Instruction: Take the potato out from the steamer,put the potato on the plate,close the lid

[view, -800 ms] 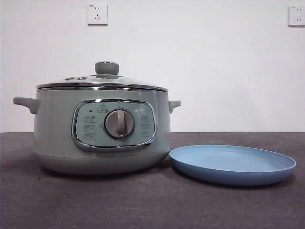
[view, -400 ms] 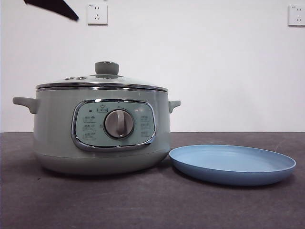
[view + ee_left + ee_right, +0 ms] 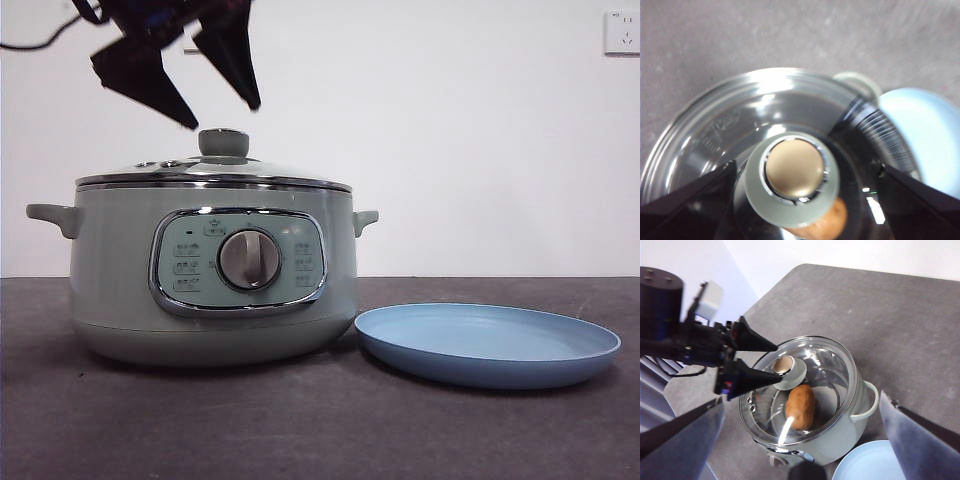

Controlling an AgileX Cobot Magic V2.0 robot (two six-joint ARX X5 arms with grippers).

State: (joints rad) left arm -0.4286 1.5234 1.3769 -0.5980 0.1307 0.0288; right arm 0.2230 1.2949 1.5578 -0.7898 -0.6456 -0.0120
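while the left hand (image 3: 222,118) hangs spread just above the lid (image 3: 214,173) knob, not touching, the potato (image 3: 800,407) lies inside the shut steamer (image 3: 210,275). plate (image 3: 488,344) sits beside it on the desk (image 3: 300,430). right hand (image 3: 800,440) spread, high up.

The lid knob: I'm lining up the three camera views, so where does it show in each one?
Front view: the knob stands atop the lid, just under the open left gripper.
Left wrist view: it shows large and low in the middle, between that gripper's jaws.
Right wrist view: it sits by the left gripper's tips, next to the potato seen through the glass.
Shared landmark: the plate beside the steamer.
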